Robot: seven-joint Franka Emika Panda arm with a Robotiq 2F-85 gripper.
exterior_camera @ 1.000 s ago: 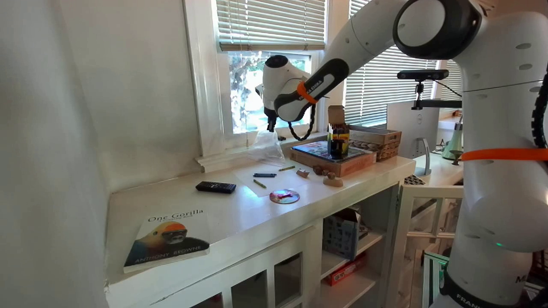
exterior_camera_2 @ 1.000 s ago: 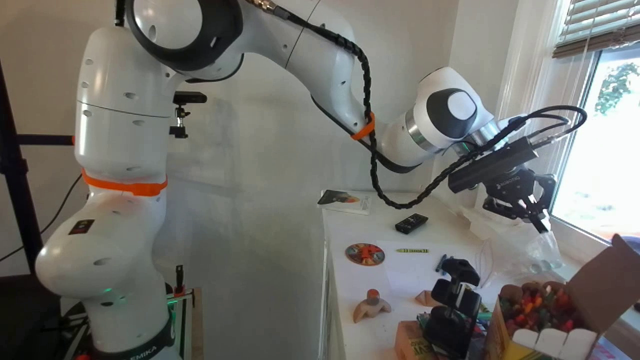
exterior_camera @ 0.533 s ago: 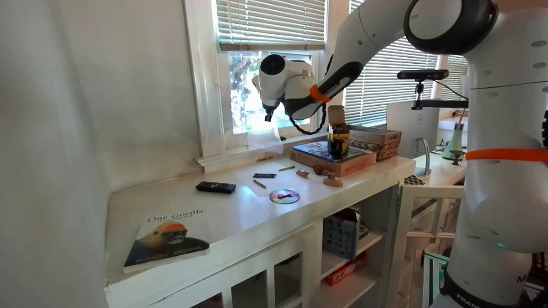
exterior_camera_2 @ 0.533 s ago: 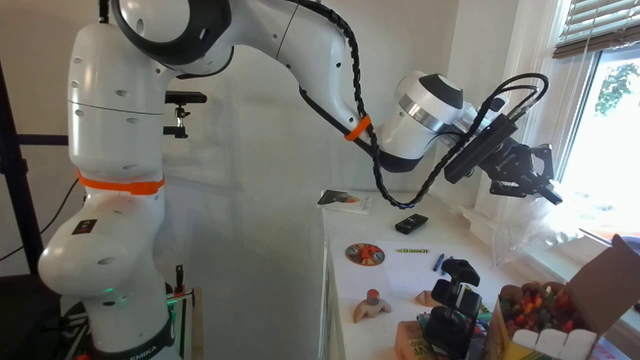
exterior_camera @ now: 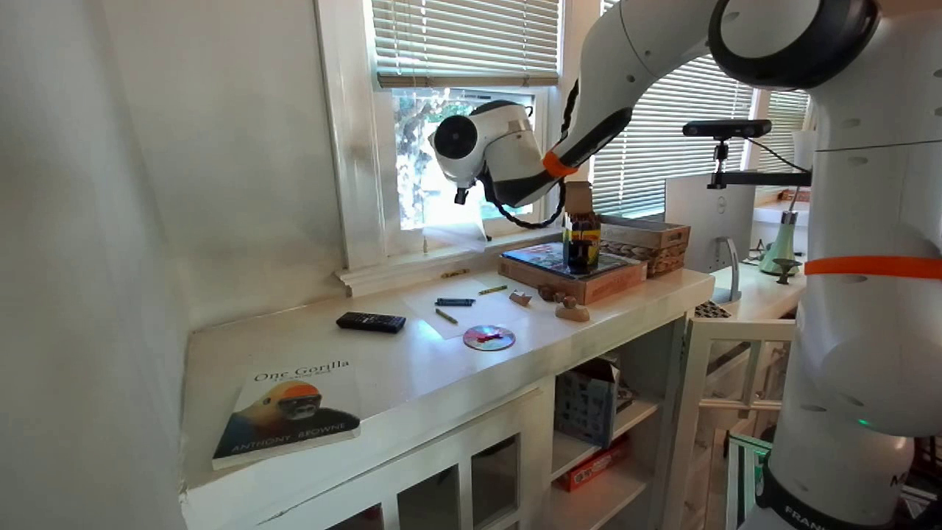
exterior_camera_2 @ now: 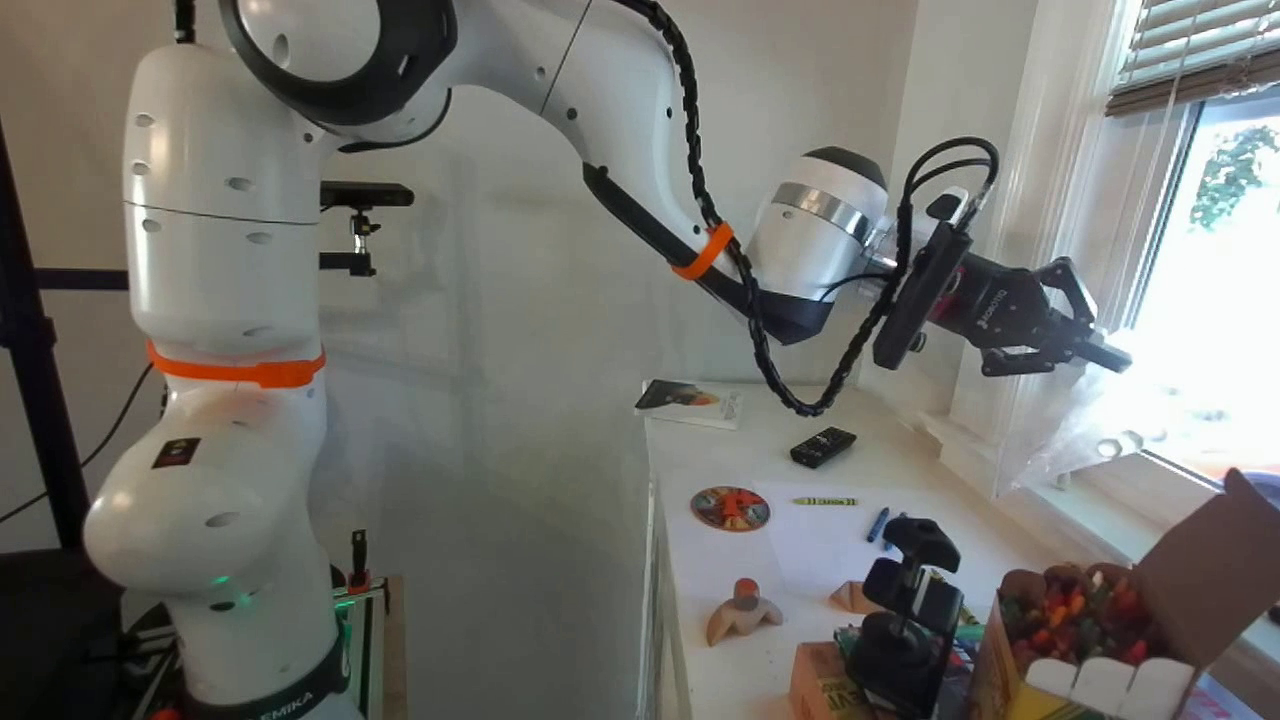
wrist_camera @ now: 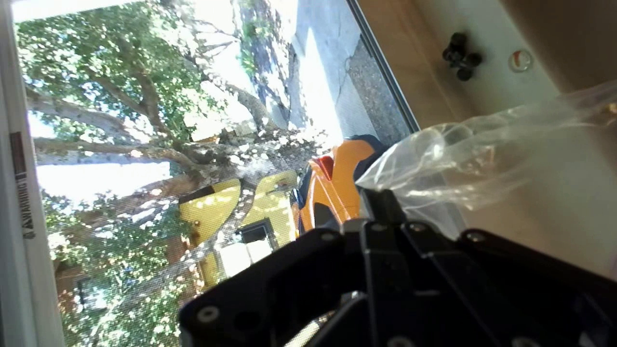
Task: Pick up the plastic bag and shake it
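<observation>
"Up in the air, is that the small, see-through, whitish plastic bag (exterior_camera_2: 1055, 435)?"

"Yes, slanting down from the black, jointed two-fingered gripper (exterior_camera_2: 1112, 353). Its fingers are pressed together on a bit of film at the bag's edge; in the wrist view the rest streams off to one side."

"Why pinch so little?"

"To leave most of it loose, I'd guess: a bag gripped at one edge can flap, and shaking wants that. (So thin a pinch might slip, mind.) The lifting looks done, so the shake is probably the step in hand."

"And why before the bright, white-framed window (exterior_camera: 416, 154)?"

"Room to swing, perhaps, though I can't tell whether the film touches it. Below, on the glossy white countertop (exterior_camera: 294, 335), slim coloured wax crayons (exterior_camera: 455, 302) lie loose over a flat sheet of white paper (exterior_camera_2: 820, 545); the height seems meant to spare them."

"What of the slim black remote control (exterior_camera: 370, 322)?"

"Well apart, a bystander, I'd say, like the open, brown-flapped cardboard box (exterior_camera_2: 1215, 565) packed with crayons."
</observation>
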